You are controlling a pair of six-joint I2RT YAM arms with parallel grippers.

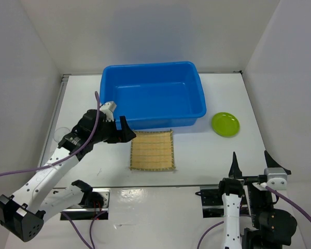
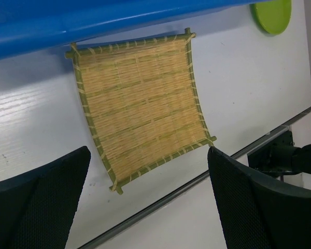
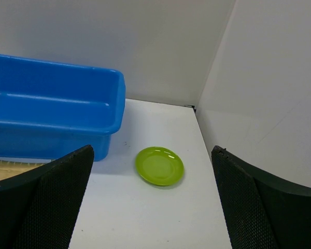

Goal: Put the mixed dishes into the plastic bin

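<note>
Left gripper (image 1: 120,129), from above, hangs wide open, empty, just left of the bamboo mat (image 1: 152,150) lying just near of the blue bin (image 1: 145,66). Through my left wrist, I'd pinch the mat's free left edge low, clear of the bin's overhanging rim. My right wrist shows the right gripper (image 3: 153,149) likewise open, empty, green plate (image 3: 159,167) ahead on bare table (image 3: 145,218).

White table (image 1: 207,155); plain white walls (image 1: 145,31) on three sides
</note>
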